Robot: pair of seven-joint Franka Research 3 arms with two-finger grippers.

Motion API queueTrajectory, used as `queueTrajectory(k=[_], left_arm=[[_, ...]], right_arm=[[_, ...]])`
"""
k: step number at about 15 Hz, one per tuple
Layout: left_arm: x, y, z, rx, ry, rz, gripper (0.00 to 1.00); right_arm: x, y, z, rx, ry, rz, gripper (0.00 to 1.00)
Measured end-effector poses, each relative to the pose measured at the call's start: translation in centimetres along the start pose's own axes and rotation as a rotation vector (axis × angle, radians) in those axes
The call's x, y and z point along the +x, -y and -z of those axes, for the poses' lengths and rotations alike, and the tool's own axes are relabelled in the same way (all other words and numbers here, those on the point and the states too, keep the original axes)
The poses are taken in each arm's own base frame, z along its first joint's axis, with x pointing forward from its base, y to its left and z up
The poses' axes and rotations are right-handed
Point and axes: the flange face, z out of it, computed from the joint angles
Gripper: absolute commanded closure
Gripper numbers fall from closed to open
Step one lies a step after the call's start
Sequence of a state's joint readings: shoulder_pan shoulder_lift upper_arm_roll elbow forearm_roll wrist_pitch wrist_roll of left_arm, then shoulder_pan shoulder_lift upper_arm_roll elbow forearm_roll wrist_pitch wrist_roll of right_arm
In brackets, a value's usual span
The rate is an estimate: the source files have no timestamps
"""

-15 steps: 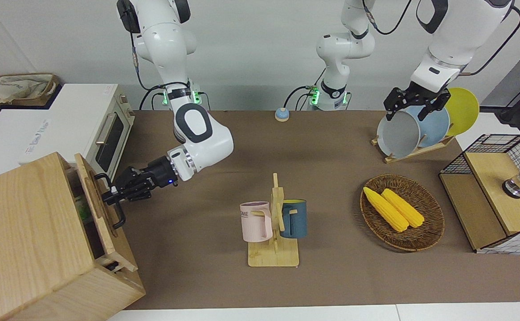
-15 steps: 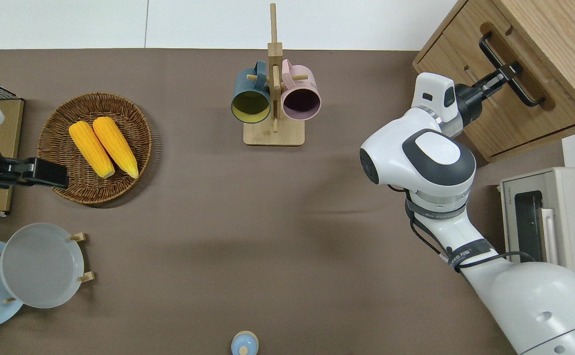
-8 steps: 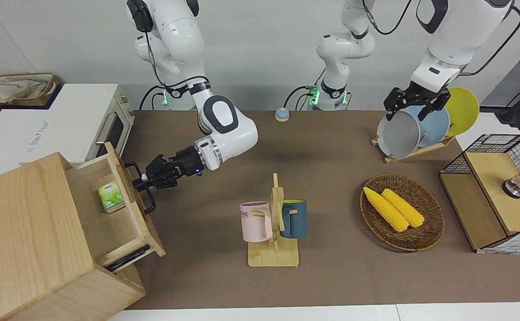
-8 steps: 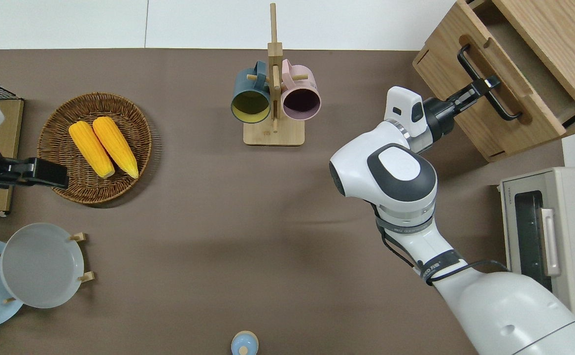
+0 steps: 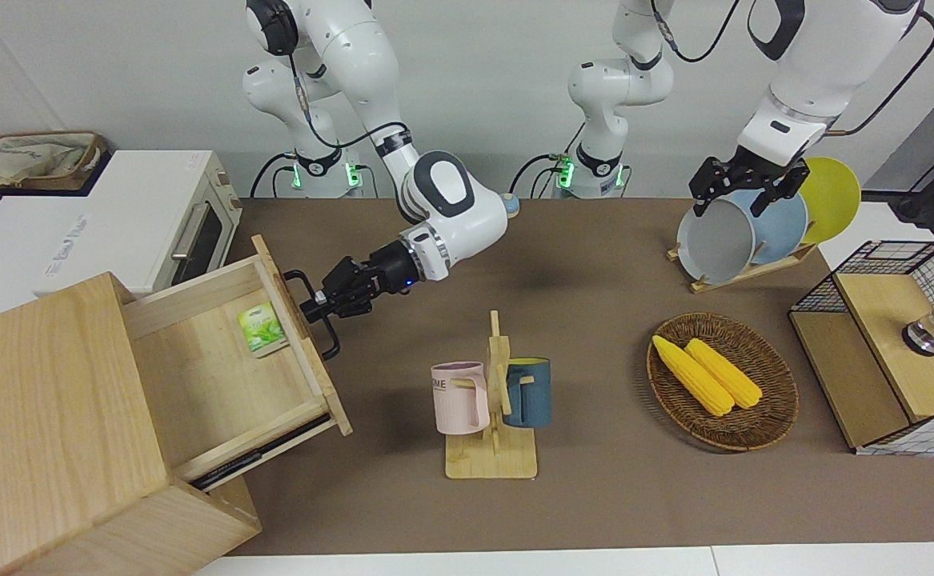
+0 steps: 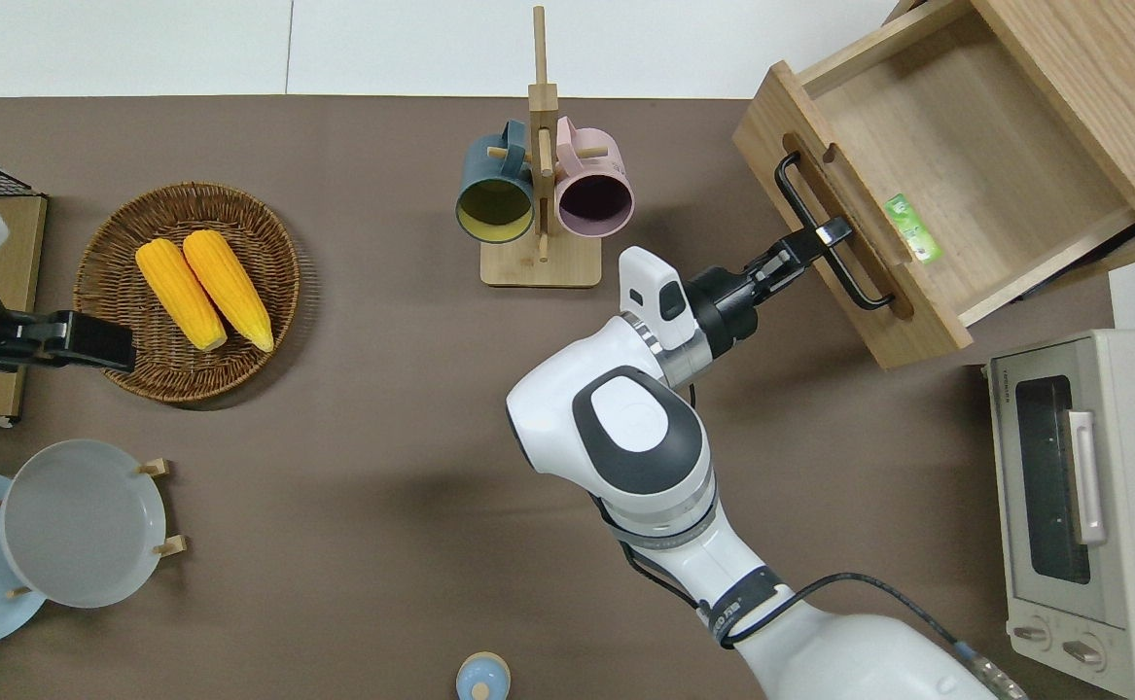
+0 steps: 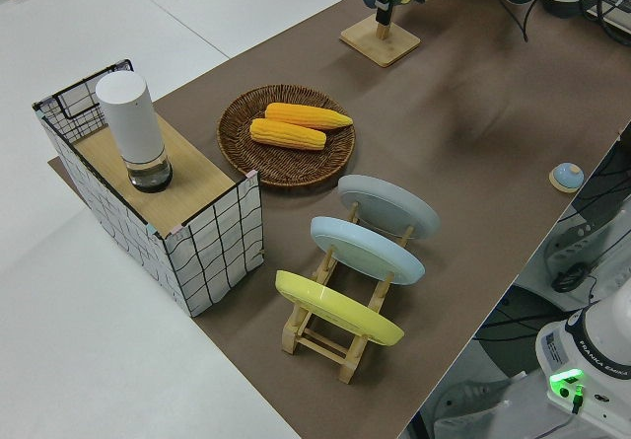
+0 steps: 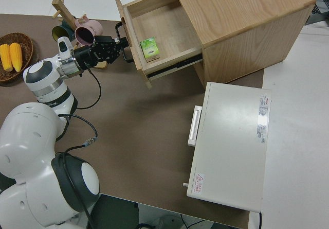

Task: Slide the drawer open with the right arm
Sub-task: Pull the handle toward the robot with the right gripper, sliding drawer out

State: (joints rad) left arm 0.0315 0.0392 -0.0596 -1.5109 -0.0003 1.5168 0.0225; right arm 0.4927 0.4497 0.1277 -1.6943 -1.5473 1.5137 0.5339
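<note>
gripping the black metal bar handle (image 6: pixel 828 233) for pull, the right hand (image 6: pixel 813 243) stays clenched at the wide light-wood drawer's (image 6: pixel 956 165) nine o'clock.

Bare table (image 6: pixel 382 408) nearer robots; mug rack (image 6: pixel 540 194) seemingly crowds open drawer (image 6: pixel 917 185).

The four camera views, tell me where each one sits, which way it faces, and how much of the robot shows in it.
Front view: across the table, facing the robots; both arms show, the right gripper shut on the handle of the open drawer.
Overhead view: straight down; the right arm shows, and the parked left gripper at the edge.
Left side view: raised at the left arm's end, over the plate rack; only arm parts at the edges.
Right side view: above the right arm, along its reach to the drawer.
Shared: front and overhead views both show the corn basket.
</note>
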Motion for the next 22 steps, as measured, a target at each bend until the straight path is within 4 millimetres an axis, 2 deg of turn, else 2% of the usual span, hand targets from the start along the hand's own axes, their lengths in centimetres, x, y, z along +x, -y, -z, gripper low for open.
queueTrajectory(k=[5, 12, 14, 15, 16, 17, 18, 22], left_arm=[[0.0, 0.0, 0.0, 0.0, 0.0, 0.0, 0.01], [0.0, 0.0, 0.0, 0.0, 0.0, 0.0, 0.01], [0.0, 0.0, 0.0, 0.0, 0.0, 0.0, 0.01], [0.0, 0.0, 0.0, 0.0, 0.0, 0.0, 0.01], [0.0, 0.0, 0.0, 0.0, 0.0, 0.0, 0.01], [0.0, 0.0, 0.0, 0.0, 0.0, 0.0, 0.01], [0.0, 0.0, 0.0, 0.0, 0.0, 0.0, 0.01], [0.0, 0.0, 0.0, 0.0, 0.0, 0.0, 0.01]], right_arm=[[0.0, 0.2, 2.9, 0.005, -0.017, 0.004, 1.0], [0.0, 0.1, 3.5, 0.01, -0.019, 0.001, 1.0], [0.0, 0.2, 4.3, 0.013, -0.025, 0.001, 1.0], [0.0, 0.2, 4.7, 0.013, -0.028, 0.002, 0.912], [-0.1, 0.2, 5.1, 0.013, -0.03, 0.003, 0.627], [-0.1, 0.2, 5.2, 0.013, -0.031, 0.003, 0.27], [-0.1, 0.3, 5.2, 0.013, -0.031, 0.005, 0.022], [0.7, 0.7, 6.5, 0.029, -0.074, 0.062, 0.017]])
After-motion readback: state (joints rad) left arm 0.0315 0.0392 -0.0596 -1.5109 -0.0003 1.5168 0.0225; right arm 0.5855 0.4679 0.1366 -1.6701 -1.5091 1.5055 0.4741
